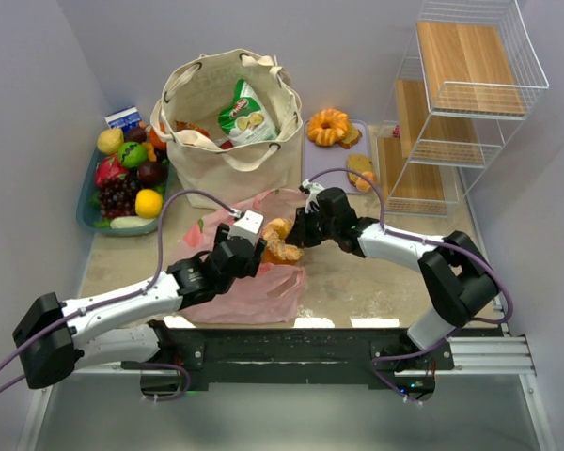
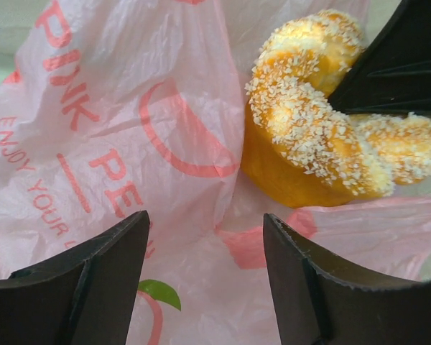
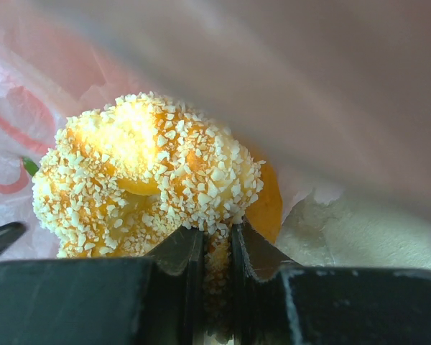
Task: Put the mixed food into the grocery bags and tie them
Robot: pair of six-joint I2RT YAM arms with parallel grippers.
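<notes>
Looking at this one from the remote seat, the thing that matters is where the twisted pastry (image 1: 280, 241) sits relative to the pink bag (image 1: 254, 293). My right claw (image 3: 217, 241) has its jaws nearly together, pinched on the near end of that crumb-coated twist. It holds the twist right over the far right part of the bag, about mid-counter. From above, the twist's long axis looks roughly near-to-far, but I wouldn't swear to it.

My left claw (image 2: 205, 228) is just left of the pastry, jaws apart with nothing between them, only pink film underneath. So the left one is the arm that can deal with the bag, and the pastry lies to its right and a touch farther away.

What I can't tell is whether the pastry is already inside the bag's mouth. The right wrist view has a blurry pinkish sheet across the top that might be the upper layer. I reckon the left claw needs to pinch film and lift.

The two claws are crowded close together, which is the main clash risk. The canvas tote (image 1: 230, 141) with a green packet (image 1: 244, 111) stands farther back, the orange ring cake (image 1: 327, 125) is to the tote's right, and the fruit tray (image 1: 86, 202) is far left, all well apart from this.
</notes>
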